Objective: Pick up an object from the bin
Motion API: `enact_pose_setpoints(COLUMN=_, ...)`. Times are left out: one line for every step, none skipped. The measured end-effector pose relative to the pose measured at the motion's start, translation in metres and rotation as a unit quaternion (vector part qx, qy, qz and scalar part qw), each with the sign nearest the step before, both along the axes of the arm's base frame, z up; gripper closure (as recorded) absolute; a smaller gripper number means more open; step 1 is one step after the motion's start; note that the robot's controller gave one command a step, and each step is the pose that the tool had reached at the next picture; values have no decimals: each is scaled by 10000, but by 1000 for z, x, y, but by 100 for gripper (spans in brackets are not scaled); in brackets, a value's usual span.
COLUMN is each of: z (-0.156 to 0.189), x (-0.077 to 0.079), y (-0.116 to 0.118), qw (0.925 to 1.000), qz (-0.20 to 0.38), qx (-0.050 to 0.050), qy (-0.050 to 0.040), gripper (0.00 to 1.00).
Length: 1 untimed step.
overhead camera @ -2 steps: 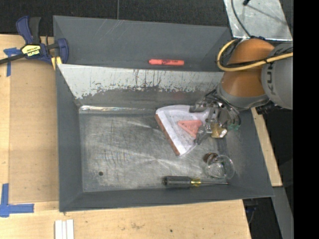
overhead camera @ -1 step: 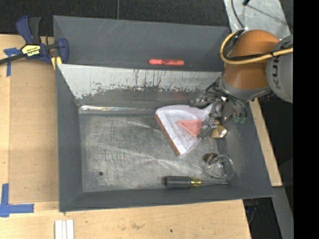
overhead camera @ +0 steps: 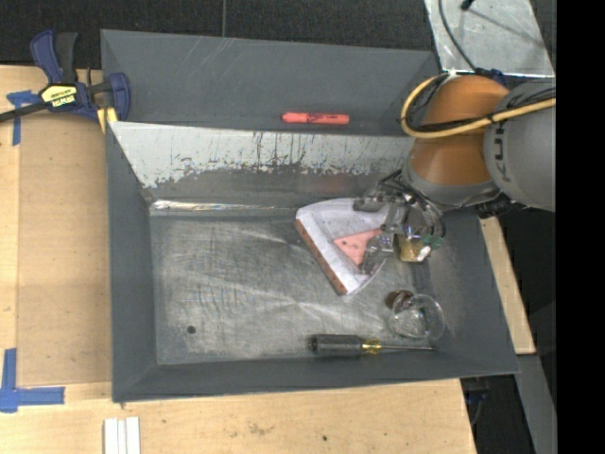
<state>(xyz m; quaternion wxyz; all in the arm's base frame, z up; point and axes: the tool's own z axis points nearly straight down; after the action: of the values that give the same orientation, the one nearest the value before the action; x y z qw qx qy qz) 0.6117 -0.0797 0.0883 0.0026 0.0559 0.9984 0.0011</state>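
Hand [overhead camera: 389,238] down in right part of grey bin [overhead camera: 132,272], under orange wrist cover [overhead camera: 454,149]. Released or clenched: cannot tell. Placed at right corner of white book [overhead camera: 326,235]: flat, pink triangle on cover, brown lower edge, lying askew right of bin centre. Contact with it: unclear. Clear cup [overhead camera: 416,315] just below hand, near front right corner. Black-handled screwdriver [overhead camera: 345,346] along front wall, beside cup. Red marker [overhead camera: 317,118] up on back wall, well apart.

Dark matte surface [overhead camera: 284,3] spans the upper frame. A pale mottled panel [overhead camera: 520,36] occupies the upper right.
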Motion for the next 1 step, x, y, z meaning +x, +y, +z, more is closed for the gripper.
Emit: enact_pose_setpoints(z=7, x=1, y=-2, qw=10000, qz=-6, qx=-18, qy=-17, gripper=100)
